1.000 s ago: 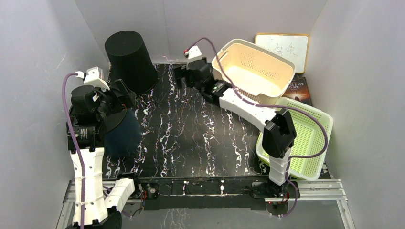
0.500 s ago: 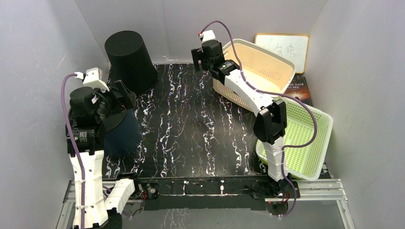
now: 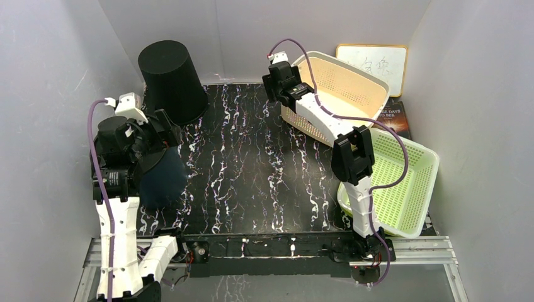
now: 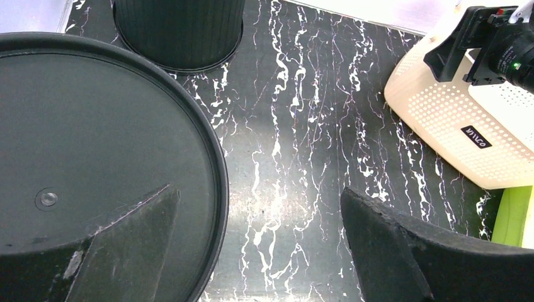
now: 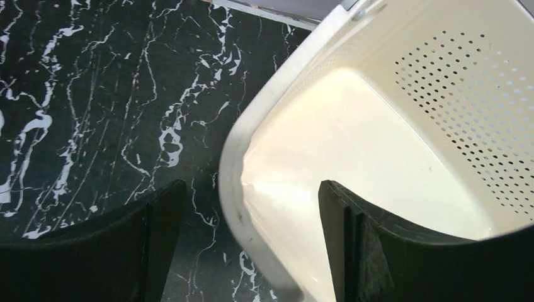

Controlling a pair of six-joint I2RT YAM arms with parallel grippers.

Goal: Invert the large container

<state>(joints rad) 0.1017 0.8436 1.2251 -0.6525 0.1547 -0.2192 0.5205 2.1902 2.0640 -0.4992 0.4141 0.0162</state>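
The large cream perforated basket (image 3: 343,94) stands open side up at the back right; it also shows in the right wrist view (image 5: 378,145) and the left wrist view (image 4: 453,119). My right gripper (image 3: 281,77) is open and straddles the basket's left rim (image 5: 252,233), one finger outside over the table and one inside. My left gripper (image 3: 160,129) is open and empty over the flat base of an upturned dark bucket (image 3: 160,179). In the left wrist view (image 4: 258,233) one finger lies over that base (image 4: 94,157) and the other over the table.
A black bucket (image 3: 170,78) stands upside down at the back left, also in the left wrist view (image 4: 179,31). A green basket (image 3: 397,182) sits at the right front. A whiteboard (image 3: 371,61) and a book (image 3: 393,116) lie behind the baskets.
My right gripper has moved from over the table left of the cream basket, back and right, onto its left rim. The basket has not moved. The left arm has barely moved.
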